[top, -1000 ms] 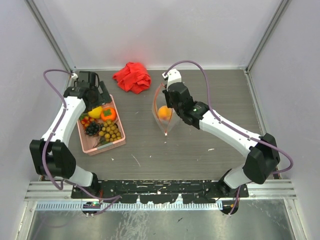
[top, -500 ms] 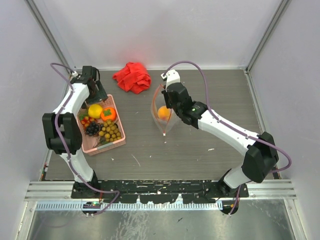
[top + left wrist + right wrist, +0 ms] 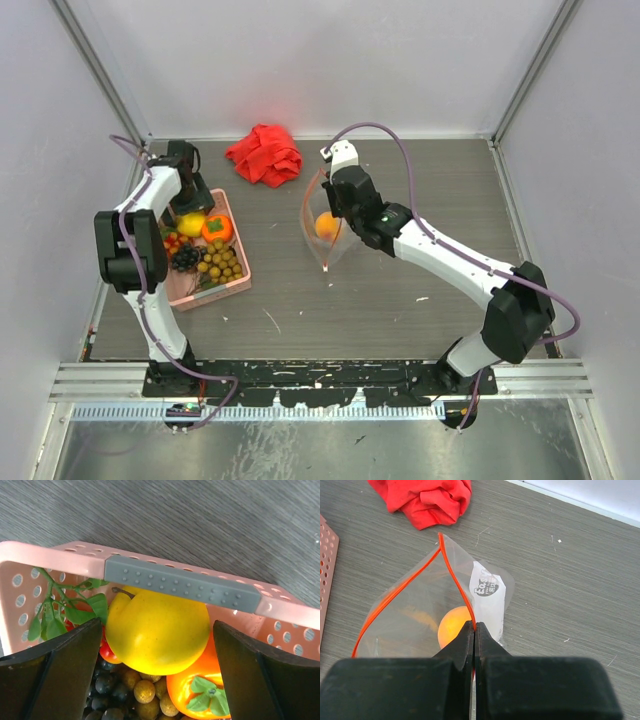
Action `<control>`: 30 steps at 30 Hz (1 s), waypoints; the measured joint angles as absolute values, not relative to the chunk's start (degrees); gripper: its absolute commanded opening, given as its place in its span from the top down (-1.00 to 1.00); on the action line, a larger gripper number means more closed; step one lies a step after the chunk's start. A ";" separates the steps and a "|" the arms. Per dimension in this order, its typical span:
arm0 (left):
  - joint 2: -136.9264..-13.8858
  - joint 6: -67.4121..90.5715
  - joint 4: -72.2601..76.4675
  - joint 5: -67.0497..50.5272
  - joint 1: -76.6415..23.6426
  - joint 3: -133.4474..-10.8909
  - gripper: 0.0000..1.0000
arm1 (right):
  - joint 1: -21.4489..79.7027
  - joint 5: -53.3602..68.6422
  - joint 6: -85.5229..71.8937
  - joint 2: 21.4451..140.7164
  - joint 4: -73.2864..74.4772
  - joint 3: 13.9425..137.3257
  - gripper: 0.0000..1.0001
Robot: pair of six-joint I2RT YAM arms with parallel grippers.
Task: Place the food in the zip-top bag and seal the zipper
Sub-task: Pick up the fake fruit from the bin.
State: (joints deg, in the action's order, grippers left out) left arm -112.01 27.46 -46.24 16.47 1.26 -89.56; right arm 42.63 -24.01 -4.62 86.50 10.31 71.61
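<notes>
I am counting two arms, and so two grippers. The left gripper [image 3: 188,196] is hanging over the far end of the one pink basket [image 3: 228,286]. Its jaws are standing wide apart and gripping nothing. In the left wrist view the single yellow lemon [image 3: 165,635] is lying between the two fingers [image 3: 65,665], which are not touching it.

The right gripper [image 3: 474,627] is pinching fully closed on the orange-red zipper [image 3: 452,572] of the one zip-top bag [image 3: 410,615]. It is holding the bag up, mouth gaping, near the middle of the table [image 3: 400,300], to the right of the basket. Inside the bag one orange [image 3: 452,625] is sitting, and a white label [image 3: 487,595] is showing through the plastic.

The basket is holding the rest of the food. Beside the lemon I am seeing one orange fruit with a green leaf cap [image 3: 195,680], one bunch of olive-brown grapes [image 3: 222,262], one cluster of dark berries [image 3: 185,257] and some red berries [image 3: 172,242]. The berries are too small for me to count.

One red cloth [image 3: 265,155] is lying crumpled at the far side, well apart from the basket.

The table is a grey wood-grain surface with some white specks. Pale walls [image 3: 330,60] are closing it in on the left, right and far sides.
</notes>
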 measured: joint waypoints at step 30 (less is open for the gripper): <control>-108.36 27.83 -48.66 12.10 1.56 -89.80 -0.14 | 42.63 -23.86 -4.71 86.50 10.31 71.61 1.00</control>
State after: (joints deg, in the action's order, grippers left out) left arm -108.36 27.83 -48.66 12.10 1.56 -89.80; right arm 42.63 -23.86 -4.71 86.50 10.31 71.61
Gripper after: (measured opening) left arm 0.793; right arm 0.033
